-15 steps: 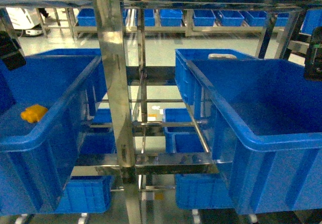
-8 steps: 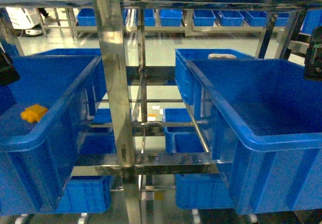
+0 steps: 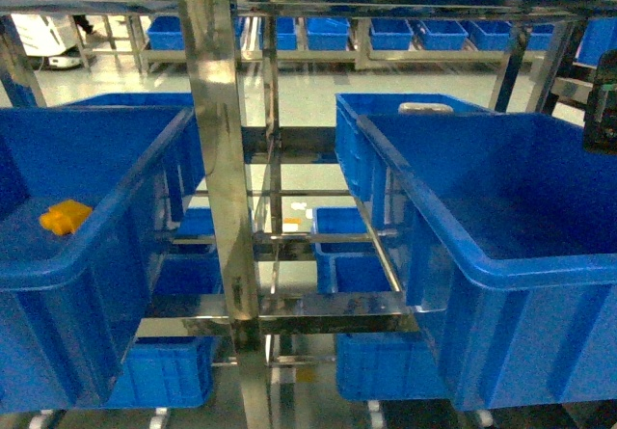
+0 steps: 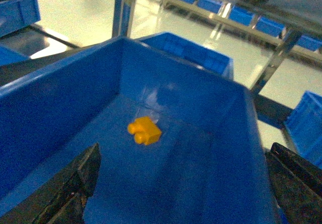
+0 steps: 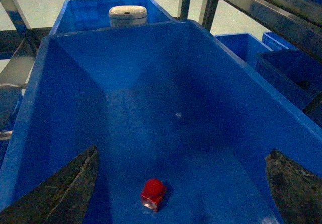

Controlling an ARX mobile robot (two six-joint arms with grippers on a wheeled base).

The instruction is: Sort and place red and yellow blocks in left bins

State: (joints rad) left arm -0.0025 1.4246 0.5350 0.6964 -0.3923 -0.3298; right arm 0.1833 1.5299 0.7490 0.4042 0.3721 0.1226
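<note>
Two blocks, two crates. Yellow block (image 4: 145, 130) lies on the floor of the left blue crate (image 4: 60, 90), mid-frame in the left wrist view, left gripper (image 4: 183, 183) spread wide above it, holding nothing. Red block (image 5: 153, 194) sits low-centre in the right blue crate (image 5: 30, 113); right gripper (image 5: 183, 183) hangs open overhead, apparently lined up for a pick. White round object (image 5: 128, 13) at top of frame.

We are in a warehouse or factory storage hall: steel shelving racks (image 3: 220, 159) stand all around us, loaded with rows of identical deep blue plastic crates (image 3: 501, 246). More racks of blue crates (image 3: 390, 34) line the far wall across a glossy, pale industrial floor (image 3: 318, 82).
</note>
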